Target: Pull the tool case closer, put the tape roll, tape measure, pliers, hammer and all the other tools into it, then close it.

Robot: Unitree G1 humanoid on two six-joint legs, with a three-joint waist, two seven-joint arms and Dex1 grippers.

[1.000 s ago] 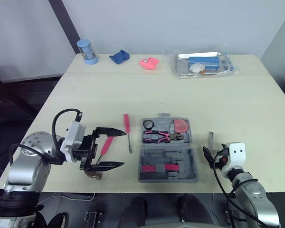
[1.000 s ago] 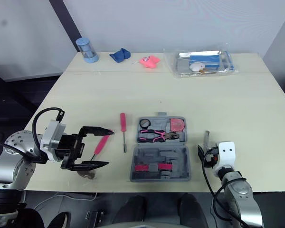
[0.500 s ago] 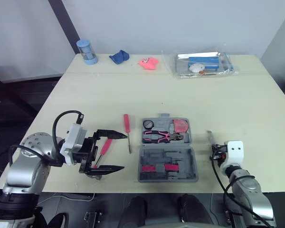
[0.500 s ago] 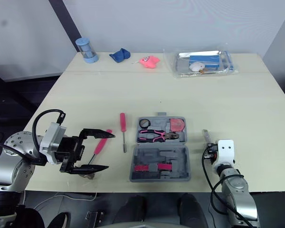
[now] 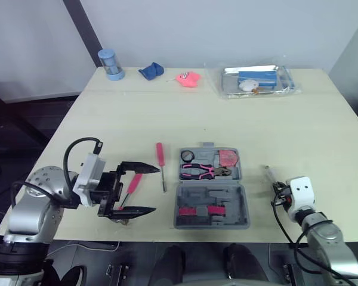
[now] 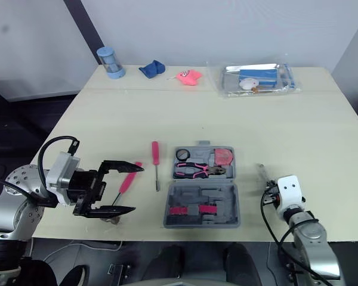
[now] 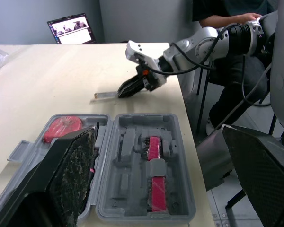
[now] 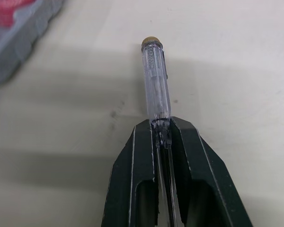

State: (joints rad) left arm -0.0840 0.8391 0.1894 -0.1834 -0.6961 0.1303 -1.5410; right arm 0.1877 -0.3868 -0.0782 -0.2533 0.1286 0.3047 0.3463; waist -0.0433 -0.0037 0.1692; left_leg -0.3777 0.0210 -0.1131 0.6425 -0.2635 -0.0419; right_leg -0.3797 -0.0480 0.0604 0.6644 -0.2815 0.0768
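your right jaws are clamped shut on the thin end of the clear plastic tester screwdriver (image 8: 156, 85), low in the right corner of the head view. the handle lies on the pale desk (image 5: 167, 113), pointing up the frame. the open grey plastic tool case (image 5: 238, 217) sits bottom centre, near the tester but not touching it.

the black-and-pink pliers (image 5: 203, 171), the pink tape measure (image 5: 229, 158) and the small black tape roll (image 5: 187, 157) are already in the upper half.

my worry is that grip. you're only pinching the skinny tip and the whole handle hangs out front, so a quick swing toward the case could let it pivot or slip out. come in low and the handle could catch the case wall and shove the case.

your left jaws are spread wide at lower left, one finger either side of the pink-handled small screwdriver (image 5: 133, 183). the red-handled screwdriver (image 5: 160, 154) lies just beyond their tips. those jaws are close to the front edge of the desk, so a sloppy close could flick the pink one off it.
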